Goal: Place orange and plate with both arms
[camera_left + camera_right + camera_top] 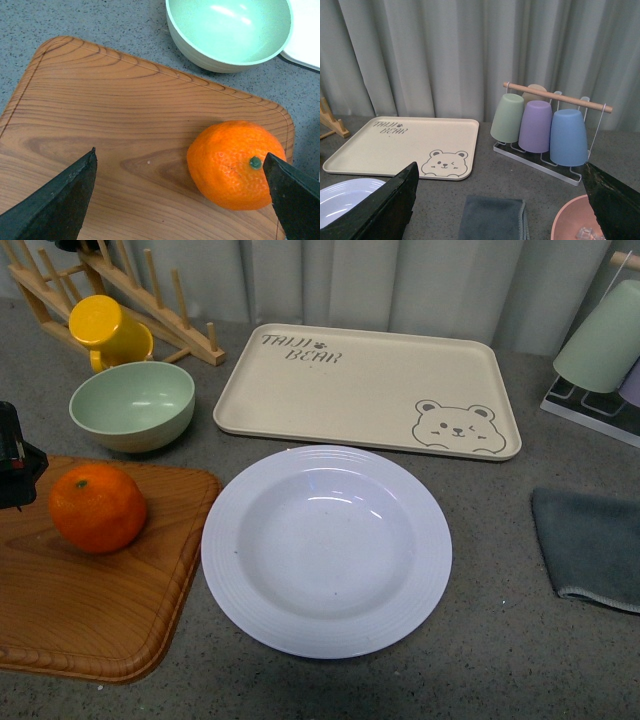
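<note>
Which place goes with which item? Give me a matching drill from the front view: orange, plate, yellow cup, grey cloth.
Items:
1. orange
2. plate
3. yellow cup
4. grey cloth

Places:
a. at the wooden rack, far left
b. on the wooden board
c. on the table, just in front of the bear tray
d. at the table's right edge

Pairs: 1-b, 2-c, 3-a, 4-d
</note>
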You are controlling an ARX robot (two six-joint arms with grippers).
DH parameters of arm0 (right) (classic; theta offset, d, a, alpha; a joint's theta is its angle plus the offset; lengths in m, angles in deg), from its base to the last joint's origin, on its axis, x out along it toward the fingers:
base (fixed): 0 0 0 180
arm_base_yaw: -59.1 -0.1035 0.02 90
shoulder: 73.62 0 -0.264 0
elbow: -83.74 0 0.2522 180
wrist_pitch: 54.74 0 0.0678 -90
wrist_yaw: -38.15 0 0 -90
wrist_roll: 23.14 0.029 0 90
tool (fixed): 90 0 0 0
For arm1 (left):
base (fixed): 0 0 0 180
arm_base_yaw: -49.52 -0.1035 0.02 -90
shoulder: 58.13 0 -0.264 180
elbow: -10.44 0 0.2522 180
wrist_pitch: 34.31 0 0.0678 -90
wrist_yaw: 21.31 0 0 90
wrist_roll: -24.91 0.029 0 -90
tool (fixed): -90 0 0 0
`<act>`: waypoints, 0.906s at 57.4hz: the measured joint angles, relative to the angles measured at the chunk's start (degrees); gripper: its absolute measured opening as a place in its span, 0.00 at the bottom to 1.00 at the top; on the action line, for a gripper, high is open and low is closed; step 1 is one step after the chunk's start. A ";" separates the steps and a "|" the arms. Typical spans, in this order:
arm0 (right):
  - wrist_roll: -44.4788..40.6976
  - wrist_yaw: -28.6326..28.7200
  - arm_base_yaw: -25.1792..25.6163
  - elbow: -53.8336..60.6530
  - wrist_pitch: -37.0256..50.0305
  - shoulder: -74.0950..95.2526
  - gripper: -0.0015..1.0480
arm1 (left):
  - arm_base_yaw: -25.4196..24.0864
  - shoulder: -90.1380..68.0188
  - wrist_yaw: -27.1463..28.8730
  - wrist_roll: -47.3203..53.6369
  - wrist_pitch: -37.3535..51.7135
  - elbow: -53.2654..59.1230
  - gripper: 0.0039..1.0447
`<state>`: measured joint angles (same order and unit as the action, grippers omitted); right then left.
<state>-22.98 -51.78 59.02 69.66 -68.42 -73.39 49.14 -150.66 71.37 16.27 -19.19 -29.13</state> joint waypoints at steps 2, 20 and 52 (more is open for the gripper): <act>0.00 0.00 0.00 0.00 0.00 0.00 0.91 | 0.42 -0.20 -0.11 0.00 -0.04 -0.31 0.94; 0.00 0.00 0.00 0.00 0.00 0.00 0.91 | 4.42 -2.64 -3.43 -0.20 -1.40 -1.95 0.94; -0.02 0.00 0.00 0.00 0.00 0.00 0.91 | 4.83 -10.64 -4.81 0.48 -1.16 -6.25 0.94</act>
<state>-23.00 -51.78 59.02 69.66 -68.42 -73.39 53.97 -161.30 66.56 16.75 -20.35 -35.38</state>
